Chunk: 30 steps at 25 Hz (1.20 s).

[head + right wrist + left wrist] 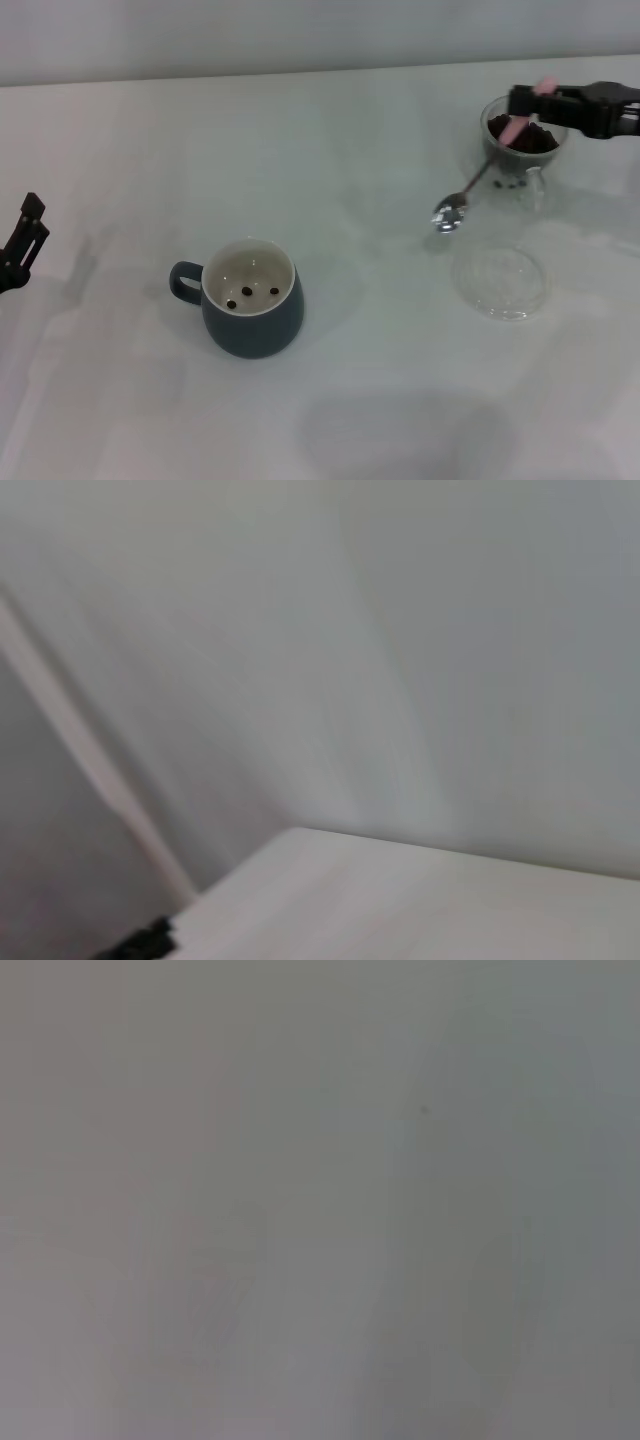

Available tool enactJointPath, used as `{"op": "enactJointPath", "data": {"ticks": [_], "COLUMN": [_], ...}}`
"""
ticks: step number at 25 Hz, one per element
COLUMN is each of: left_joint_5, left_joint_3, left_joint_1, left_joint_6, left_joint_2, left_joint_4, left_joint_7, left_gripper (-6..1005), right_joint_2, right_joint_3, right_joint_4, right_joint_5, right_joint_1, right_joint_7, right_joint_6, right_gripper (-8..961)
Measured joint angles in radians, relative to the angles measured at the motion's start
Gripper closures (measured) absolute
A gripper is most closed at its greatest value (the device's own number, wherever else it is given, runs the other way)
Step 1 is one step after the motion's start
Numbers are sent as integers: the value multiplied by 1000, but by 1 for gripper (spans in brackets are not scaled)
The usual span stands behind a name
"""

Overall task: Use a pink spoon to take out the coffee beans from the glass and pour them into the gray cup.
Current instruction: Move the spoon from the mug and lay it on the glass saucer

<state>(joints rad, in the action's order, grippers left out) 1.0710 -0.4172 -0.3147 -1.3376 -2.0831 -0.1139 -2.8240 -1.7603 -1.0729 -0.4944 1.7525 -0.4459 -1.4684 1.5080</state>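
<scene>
Pink handle end of the spoon (pixel 487 170) is showing in the head view, pinched in the right gripper (pixel 537 98) above the glass (pixel 520 140); the silver bowl is hanging outside the glass, toward the cup (pixel 250 298) and near a flat glass dish (pixel 499 282). Beans (pixel 528 140) are filling the glass; three are lying in the cup, well apart. The left gripper (pixel 22 245) is idling at the table's left edge, its state unclear. Both wrist views are showing only blank surfaces. Risk: the handle could be knocking the glass.
</scene>
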Motion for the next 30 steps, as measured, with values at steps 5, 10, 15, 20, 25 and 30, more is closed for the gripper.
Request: {"op": "enactJointPath", "data": {"ticks": [5,10,15,20,25,30], "left_joint_5": [10,12,12,12,12,12], "left_joint_3": [-1,-3,-11,-11,-11,-11], "left_joint_1": [-1,-1,-1,-1,2,4], "left_joint_6": [0,0,0,0,0,0], "left_joint_2": [2,2,2,2,2,2], "left_joint_4": [1,2,3,4,4,4], "left_joint_7": [0,0,0,0,0,0], "left_gripper": [243,243,243,242,242,241], "right_joint_2": [3,-15,-32,-49,-68,-80], "right_joint_3": [147,219,223,226,229,225], "right_joint_4": [15,17,16,21,28,29], "right_joint_5": [-145,-175,-181,-213,-233,-249], "right_joint_1": [7,45,85,94,95,97], "right_joint_7": [8,59,79,79,80,87], "right_joint_6": [-5,-33,-52,-68,-96,-116], "right_gripper": [802,802,803,789,775,761]}}
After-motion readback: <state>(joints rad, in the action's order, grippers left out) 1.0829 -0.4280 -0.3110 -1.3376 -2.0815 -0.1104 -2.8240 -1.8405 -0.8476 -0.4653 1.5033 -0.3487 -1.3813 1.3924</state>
